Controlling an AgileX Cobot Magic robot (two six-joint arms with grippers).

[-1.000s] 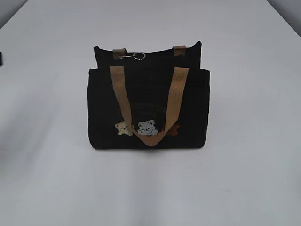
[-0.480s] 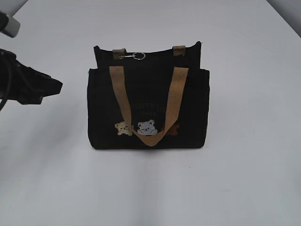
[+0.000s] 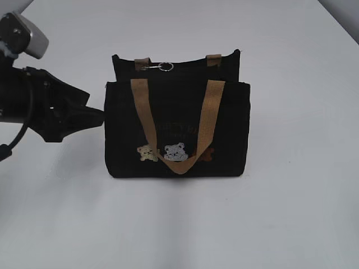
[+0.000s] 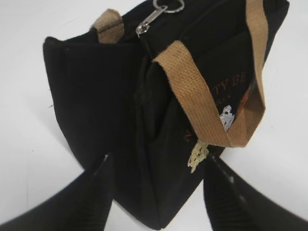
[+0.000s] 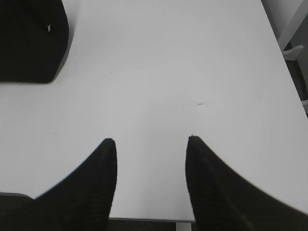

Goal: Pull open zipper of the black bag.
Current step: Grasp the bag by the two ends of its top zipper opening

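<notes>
The black bag [image 3: 176,131] stands upright mid-table with tan handles and bear patches on its front. Its zipper [image 3: 160,66] runs along the top edge, the silver pull and ring lying left of centre; the same pull shows in the left wrist view [image 4: 150,22]. My left gripper [image 3: 101,115] has its tips right at the bag's left side. In the wrist view the left gripper [image 4: 158,158] is open, its fingers either side of the bag's [image 4: 120,96] lower corner. My right gripper [image 5: 150,139] is open over bare table, away from the bag [image 5: 29,43].
The white table [image 3: 291,213] stretches all round the bag. Its near edge [image 5: 154,220] lies just below the right gripper's fingers. A table's right edge and a white frame [image 5: 293,43] show at the far right of the right wrist view.
The left arm came in from the left edge and moved right up to the bag's left side. The bag and its zipper pull have not moved.
</notes>
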